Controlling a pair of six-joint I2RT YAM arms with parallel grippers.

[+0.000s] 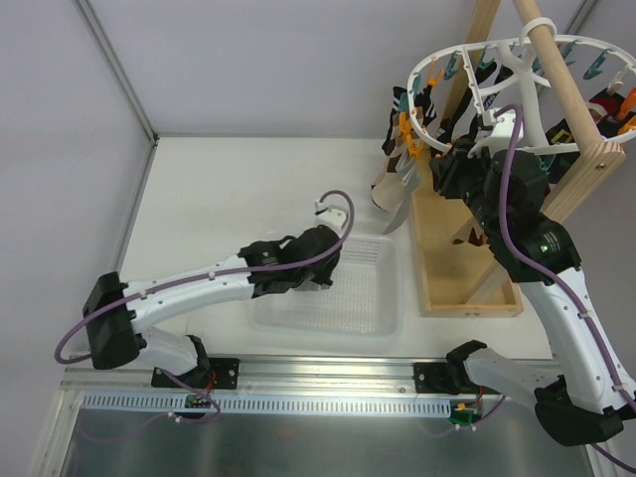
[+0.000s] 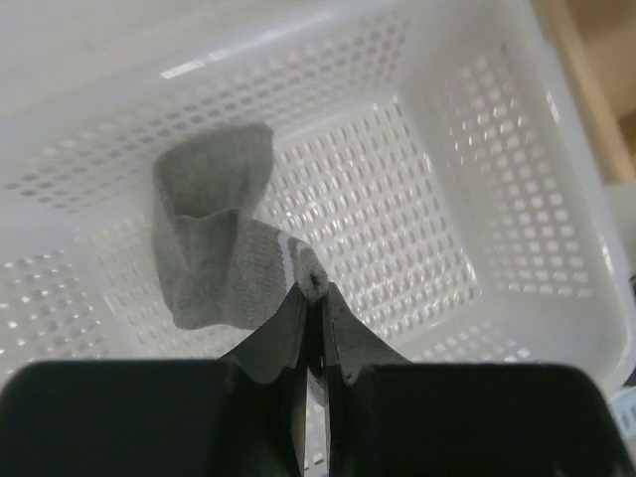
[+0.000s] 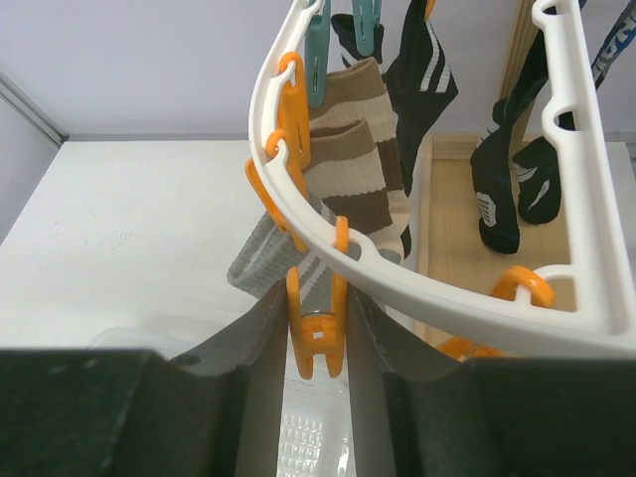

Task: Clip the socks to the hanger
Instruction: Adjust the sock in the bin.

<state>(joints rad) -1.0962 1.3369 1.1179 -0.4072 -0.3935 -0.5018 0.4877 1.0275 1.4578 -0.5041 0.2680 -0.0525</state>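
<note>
I'm gripping on both sides.
My left tool point(image 2: 311, 298) is pinching grey sock point(image 2: 209, 248); right tool point(image 3: 316, 310) is squeezing orange clip point(image 3: 318, 350) on hanger point(image 3: 417, 293).

Left hand point(image 2: 313, 288) low, pinched closed; right hand point(image 3: 318, 313) raised, fingers narrowly parted.

seen from above and behind the arm bases, the overhead camera looks down across the table point(image 1: 229, 189), taking in the basket point(image 1: 390, 288) and the hanger point(image 1: 515, 65) at upper right. the left wrist camera stares close past the left gripper point(image 2: 311, 293) into that same basket, which fills its frame. the right wrist camera, low behind the right gripper point(image 3: 318, 308), faces forward and slightly up at the hanger's rim, close, with the same table beyond.
</note>
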